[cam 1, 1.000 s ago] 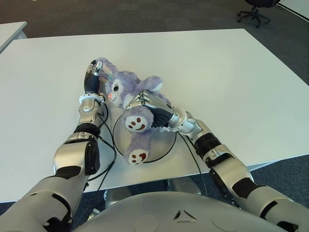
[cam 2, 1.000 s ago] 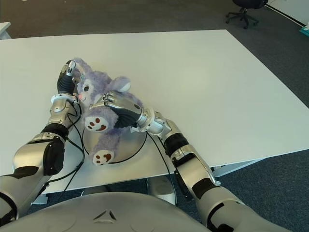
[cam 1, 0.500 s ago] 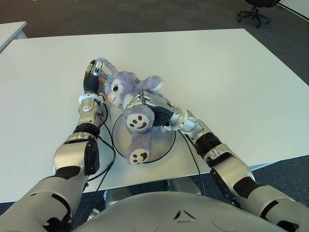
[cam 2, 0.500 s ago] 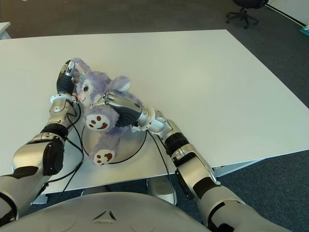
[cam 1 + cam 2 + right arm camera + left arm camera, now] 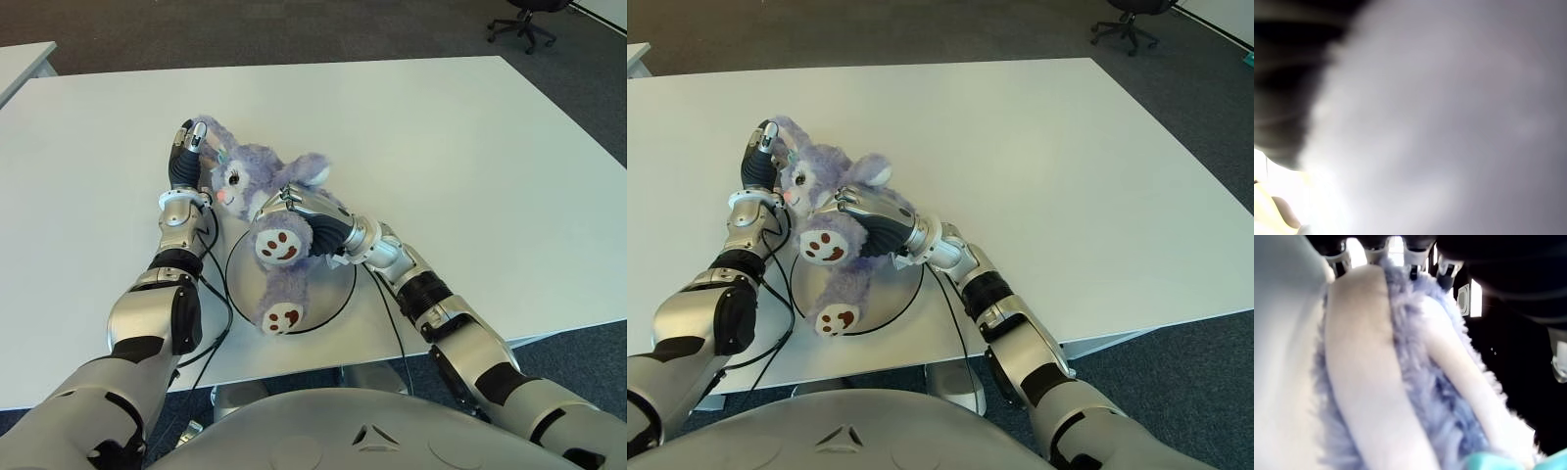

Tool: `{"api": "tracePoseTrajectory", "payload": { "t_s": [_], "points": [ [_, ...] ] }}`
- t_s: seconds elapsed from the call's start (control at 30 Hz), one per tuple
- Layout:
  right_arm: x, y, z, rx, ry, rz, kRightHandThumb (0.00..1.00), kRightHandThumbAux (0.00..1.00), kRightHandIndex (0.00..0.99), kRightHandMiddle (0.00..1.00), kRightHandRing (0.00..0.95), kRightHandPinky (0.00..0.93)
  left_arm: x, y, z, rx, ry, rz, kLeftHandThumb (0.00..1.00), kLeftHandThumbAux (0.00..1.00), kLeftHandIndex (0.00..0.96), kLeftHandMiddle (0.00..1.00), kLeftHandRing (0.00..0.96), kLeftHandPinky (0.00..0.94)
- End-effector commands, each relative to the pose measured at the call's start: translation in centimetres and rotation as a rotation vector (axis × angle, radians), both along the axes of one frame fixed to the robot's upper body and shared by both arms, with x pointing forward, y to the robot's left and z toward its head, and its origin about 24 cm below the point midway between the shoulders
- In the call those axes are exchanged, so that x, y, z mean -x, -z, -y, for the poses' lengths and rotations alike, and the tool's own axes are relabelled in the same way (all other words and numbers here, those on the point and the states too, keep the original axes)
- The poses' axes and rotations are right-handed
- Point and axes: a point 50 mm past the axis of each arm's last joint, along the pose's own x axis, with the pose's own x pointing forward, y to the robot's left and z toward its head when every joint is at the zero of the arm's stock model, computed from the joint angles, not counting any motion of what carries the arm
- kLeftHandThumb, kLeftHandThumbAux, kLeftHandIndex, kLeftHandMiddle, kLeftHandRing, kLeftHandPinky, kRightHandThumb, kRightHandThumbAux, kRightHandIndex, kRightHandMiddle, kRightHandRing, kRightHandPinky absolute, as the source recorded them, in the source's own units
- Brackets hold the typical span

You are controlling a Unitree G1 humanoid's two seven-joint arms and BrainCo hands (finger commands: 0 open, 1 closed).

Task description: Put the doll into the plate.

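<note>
Moved: barely anything since a second ago — the doll [image 5: 277, 235] has eased a touch lower over the plate [image 5: 338, 286], and the right hand keeps its hold.
Plate: nearest to the robot, a round white dish with a dark rim, sitting on the white table [image 5: 441, 147] close to its front edge.
Doll's feet: one foot with a brown paw print hangs over the plate's near rim; the other, showing a brown smile pattern, points up above the dish.
Doll's body: a fluffy purple rabbit lying on its back, legs and lower body over the plate, head and ears off it on the far left side.
Right hand [image 5: 304, 217]: fingers wrapped over the doll's belly from the right, clamped on it just behind the raised foot; its own wrist view is filled with pale fur pressed against the lens.
Cables: black wires loop across the table between the left forearm and the plate's left edge.
Left hand [image 5: 186, 157]: farther back, on the doll's left, fingers open around one long ear [image 5: 1366, 382]; the wrist view shows that ear, cream inside and purple at the edge, running up between the fingers.
Doll's head: beside the left hand, face turned toward the robot, pink nose showing.
Office chair [image 5: 520, 18]: far right, on the dark carpet beyond the table.
</note>
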Motion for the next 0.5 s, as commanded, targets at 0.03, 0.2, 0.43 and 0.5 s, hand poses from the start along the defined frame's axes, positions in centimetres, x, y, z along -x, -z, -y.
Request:
{"api": "tracePoseTrajectory", "payload": {
  "t_s": [0.03, 0.2, 0.43, 0.5],
  "points": [
    [1.84, 5.49, 1.34, 0.126, 0.065, -0.237, 0.701, 0.709, 0.438, 0.778, 0.773, 0.777, 3.07, 4.91, 1.17, 0.054, 0.003, -0.205, 0.000, 0.379, 0.000, 0.101, 0.048, 0.000],
    [1.90, 5.42, 1.35, 0.131, 0.066, -0.238, 0.700, 0.709, 0.437, 0.770, 0.767, 0.779, 3.09, 4.92, 1.18, 0.055, 0.004, -0.204, 0.000, 0.377, 0.000, 0.096, 0.043, 0.000],
    [1.98, 5.32, 1.35, 0.140, 0.065, -0.238, 0.701, 0.711, 0.436, 0.765, 0.768, 0.780, 3.15, 4.97, 1.17, 0.057, 0.004, -0.204, 0.000, 0.376, 0.000, 0.099, 0.047, 0.000],
    [1.98, 5.28, 1.33, 0.144, 0.065, -0.236, 0.701, 0.711, 0.436, 0.764, 0.768, 0.780, 3.17, 4.98, 1.16, 0.058, 0.004, -0.204, 0.000, 0.376, 0.000, 0.099, 0.047, 0.000]
  ]
}}
